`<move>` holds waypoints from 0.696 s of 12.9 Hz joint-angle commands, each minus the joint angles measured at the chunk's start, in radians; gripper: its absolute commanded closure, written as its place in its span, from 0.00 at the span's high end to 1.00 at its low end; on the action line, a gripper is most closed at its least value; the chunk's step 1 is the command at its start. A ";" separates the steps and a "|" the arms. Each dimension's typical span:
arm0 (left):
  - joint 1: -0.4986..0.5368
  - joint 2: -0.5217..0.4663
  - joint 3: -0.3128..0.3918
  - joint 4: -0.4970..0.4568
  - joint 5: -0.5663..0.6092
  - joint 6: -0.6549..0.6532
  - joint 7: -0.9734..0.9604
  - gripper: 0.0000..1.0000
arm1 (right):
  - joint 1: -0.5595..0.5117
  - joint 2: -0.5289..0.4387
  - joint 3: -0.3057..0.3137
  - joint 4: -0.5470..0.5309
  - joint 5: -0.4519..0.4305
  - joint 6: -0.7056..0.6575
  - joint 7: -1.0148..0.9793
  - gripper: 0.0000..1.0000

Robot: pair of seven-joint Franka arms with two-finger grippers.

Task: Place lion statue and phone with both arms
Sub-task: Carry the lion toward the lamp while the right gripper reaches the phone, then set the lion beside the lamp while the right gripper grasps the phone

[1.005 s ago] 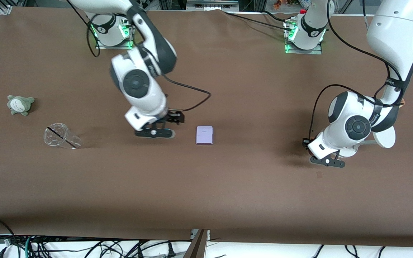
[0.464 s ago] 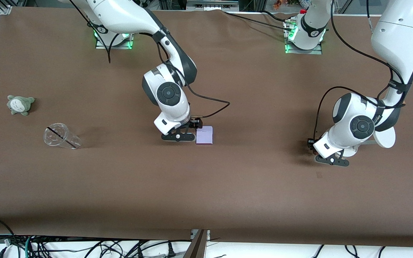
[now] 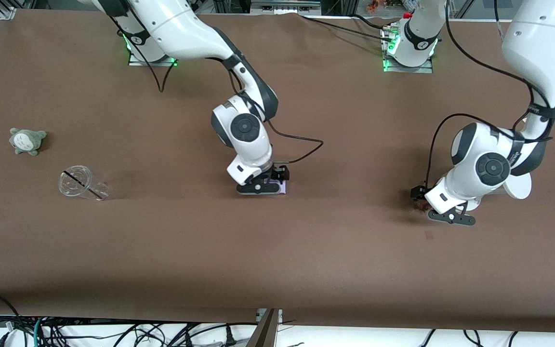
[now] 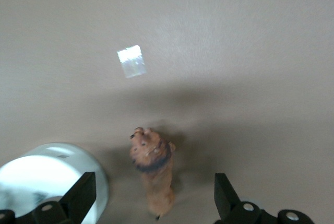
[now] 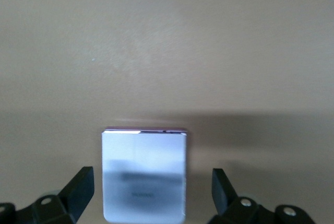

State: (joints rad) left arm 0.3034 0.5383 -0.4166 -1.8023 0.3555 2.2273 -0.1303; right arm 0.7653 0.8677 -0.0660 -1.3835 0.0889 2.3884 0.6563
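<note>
The phone (image 5: 144,174), a pale lilac-white slab, lies flat on the brown table between the open fingers of my right gripper (image 5: 151,188). In the front view the right gripper (image 3: 269,183) is low over the phone (image 3: 284,188) and hides most of it. The lion statue (image 4: 154,174), orange-brown with a darker mane, lies on the table between the open fingers of my left gripper (image 4: 154,195). In the front view the left gripper (image 3: 434,208) is low over the lion statue (image 3: 420,205), near the left arm's end of the table.
A white round-based stand (image 3: 517,186) is right beside the left gripper and shows in the left wrist view (image 4: 47,174). A clear cup (image 3: 82,183) lies on its side and a grey-green plush (image 3: 28,140) sits at the right arm's end. A small tape patch (image 4: 131,61) is on the table.
My right gripper has swung toward the left arm's end and come down over the phone, now covering it. My left gripper has shifted slightly and opened around the lion statue.
</note>
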 commanded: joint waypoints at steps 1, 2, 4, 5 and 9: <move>-0.003 -0.102 -0.024 0.050 0.011 -0.147 -0.008 1.00 | 0.012 0.093 -0.011 0.104 0.002 0.005 -0.062 1.00; -0.004 -0.112 -0.037 0.085 0.010 -0.205 -0.008 1.00 | 0.012 0.096 -0.011 0.104 0.002 0.006 -0.072 1.00; 0.002 -0.113 -0.083 0.179 0.000 -0.347 -0.006 1.00 | 0.022 0.102 -0.011 0.103 0.002 0.021 -0.072 1.00; 0.000 -0.113 -0.097 0.231 -0.018 -0.426 -0.006 1.00 | 0.023 0.109 -0.011 0.103 0.000 0.028 -0.070 1.00; 0.000 -0.129 -0.129 0.431 -0.105 -0.679 -0.003 1.00 | 0.026 0.126 -0.011 0.103 0.006 0.058 -0.060 0.29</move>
State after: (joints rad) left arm 0.3021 0.4080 -0.5314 -1.4641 0.2855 1.6433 -0.1371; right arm 0.7808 0.9661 -0.0703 -1.3091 0.0877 2.4280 0.5993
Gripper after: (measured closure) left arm 0.000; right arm 0.066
